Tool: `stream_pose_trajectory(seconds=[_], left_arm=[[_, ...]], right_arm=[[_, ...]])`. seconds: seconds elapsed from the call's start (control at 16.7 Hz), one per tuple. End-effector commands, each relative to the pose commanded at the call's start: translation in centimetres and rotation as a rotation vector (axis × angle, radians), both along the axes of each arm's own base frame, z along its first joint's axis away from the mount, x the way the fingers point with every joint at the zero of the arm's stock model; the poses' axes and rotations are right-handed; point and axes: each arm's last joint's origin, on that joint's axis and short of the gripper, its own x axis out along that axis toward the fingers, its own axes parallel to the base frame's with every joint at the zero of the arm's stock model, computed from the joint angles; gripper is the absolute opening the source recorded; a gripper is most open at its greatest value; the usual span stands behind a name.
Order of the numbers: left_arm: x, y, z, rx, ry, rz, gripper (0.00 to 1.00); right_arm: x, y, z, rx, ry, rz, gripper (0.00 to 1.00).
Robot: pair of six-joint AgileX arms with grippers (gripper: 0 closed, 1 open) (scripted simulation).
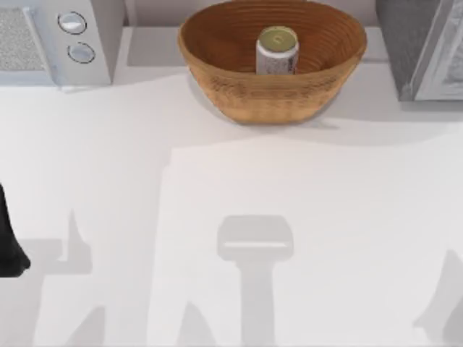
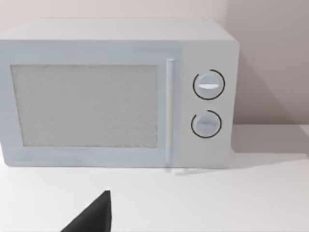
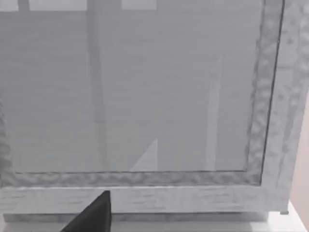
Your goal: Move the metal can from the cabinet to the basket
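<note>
**Metal can stands in the basket, both arms drawn back**

The metal can (image 1: 276,50) stands upright inside the basket (image 1: 217,43), its dull gold top facing up and its silvery side roughly in the middle of the basket. The basket sits at the far middle of the counter (image 1: 231,188), between the white microwave (image 1: 58,36) at the far left and the cabinet (image 1: 419,43) at the far right. The can is well apart from the cabinet.

The left arm (image 1: 9,242) shows as a dark shape at the left edge of the counter, well apart from the basket and on the near side of the microwave. In the left wrist view a dark tip of the left pincer (image 2: 94,215) points toward the microwave (image 2: 116,94), whose two round knobs lie beyond it; whether this pincer is wide or narrow cannot be told.

In the right wrist view a dark tip of the right pincer (image 3: 94,215) faces the cabinet's pale framed door (image 3: 135,96), which stands ahead of it and appears closed. Its spread cannot be told either. Nothing is seen held by either pincer.
</note>
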Motion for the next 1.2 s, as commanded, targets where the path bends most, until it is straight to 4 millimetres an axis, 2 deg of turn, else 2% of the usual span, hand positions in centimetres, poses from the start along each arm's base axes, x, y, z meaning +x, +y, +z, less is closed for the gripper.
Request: stream_pose_trajectory(seconds=[0.18, 0.3, 0.78, 1.02, 1.2], left_arm=[[0.0, 0.0, 0.0, 0.0, 0.0, 0.0, 1.0], [0.0, 0.0, 0.0, 0.0, 0.0, 0.0, 1.0], [0.0, 0.0, 0.0, 0.0, 0.0, 0.0, 1.0], [0.0, 0.0, 0.0, 0.0, 0.0, 0.0, 1.0], [0.0, 0.0, 0.0, 0.0, 0.0, 0.0, 1.0]], right_arm=[[-0.6, -3.0, -1.3, -0.002, -0.002, 0.007, 1.0], [-1.1, -4.2, -1.9, -0.007, -0.005, 0.01, 1.0], [-1.2, -4.8, -2.0, -0.006, -0.004, 0.011, 1.0], [-0.1, -7.3, 0.4, -0.004, -0.002, 0.003, 1.0], [1.1, -9.8, 4.1, 0.009, 0.006, 0.003, 1.0]])
